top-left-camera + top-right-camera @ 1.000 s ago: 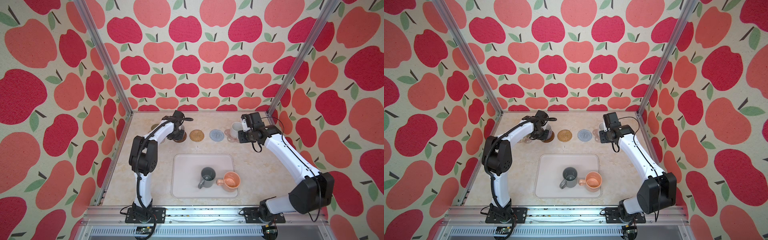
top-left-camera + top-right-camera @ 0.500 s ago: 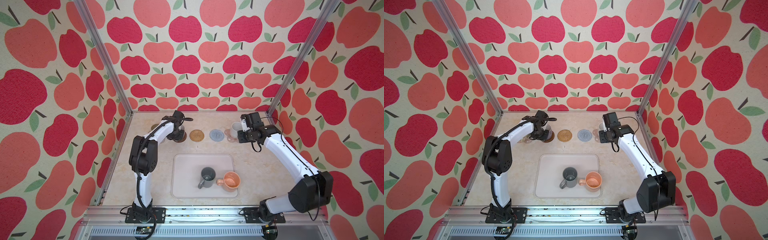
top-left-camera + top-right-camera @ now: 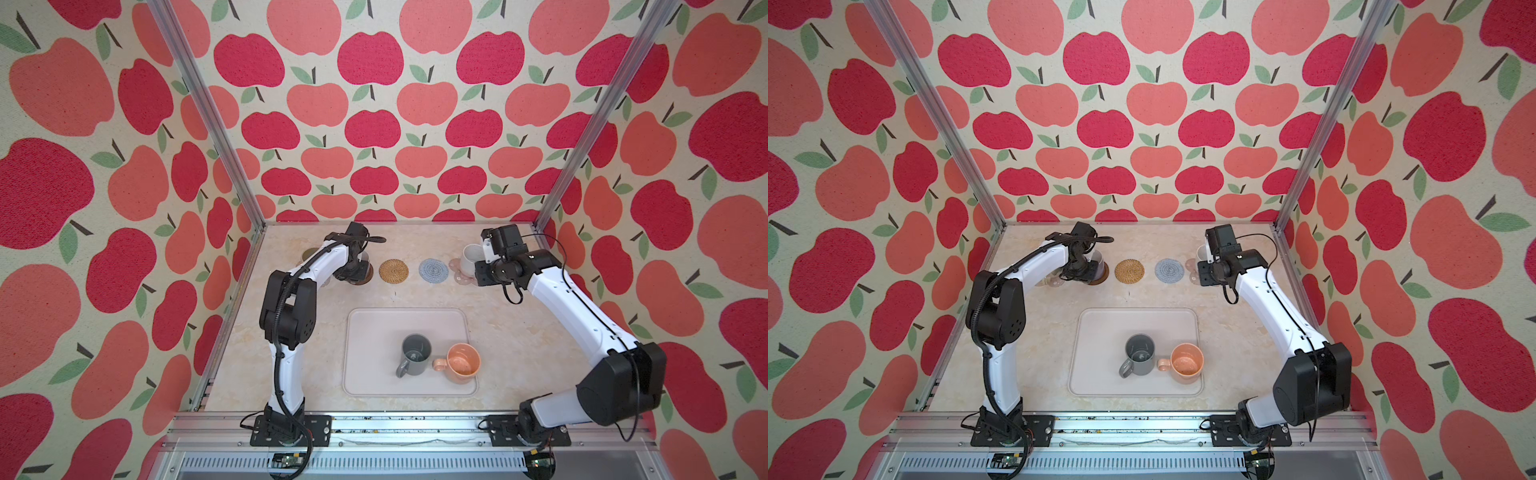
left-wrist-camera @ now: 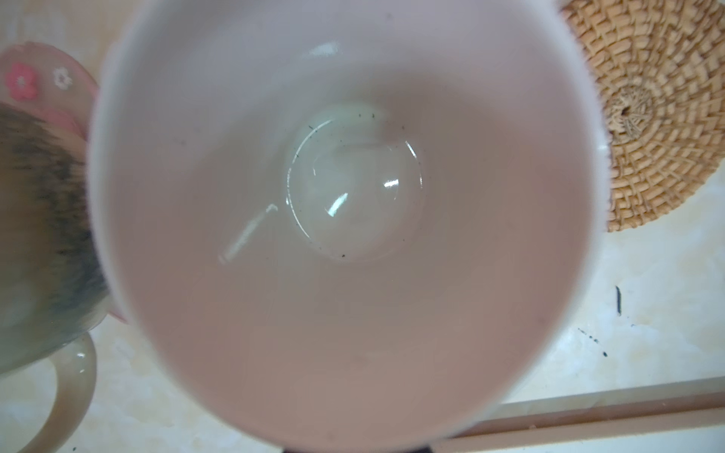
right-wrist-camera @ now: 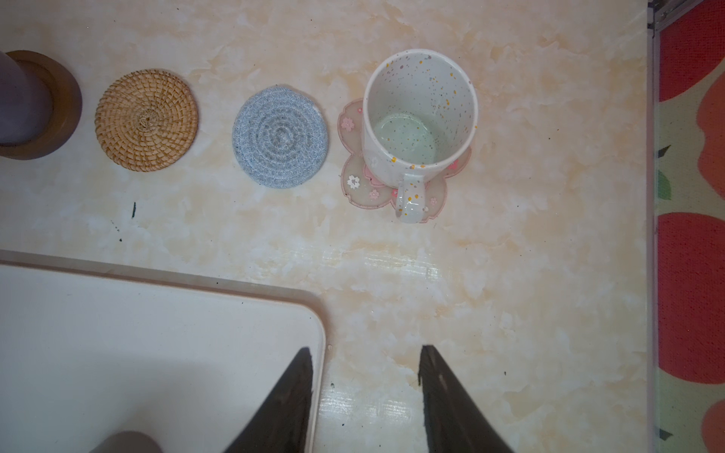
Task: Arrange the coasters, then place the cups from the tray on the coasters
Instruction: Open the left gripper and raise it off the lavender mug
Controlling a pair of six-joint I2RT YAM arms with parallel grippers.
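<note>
Left jaws: closed on lavender mug, which stands on brown coaster. Olive mug sits just beside it, on a pink coaster.

Right jaws: open, holding nothing, above surface by tray corner.

Speckled mug stands on 2nd pink coaster. Rattan coaster and blue coaster lie between brown and 2nd pink.

Grey mug and orange mug stand upright on tray, side by side.

No words, brands, numbers or signs can be read anywhere: not on the speckled cup, the grey cup, the peach cup, the tray or the apple-print wall.
</note>
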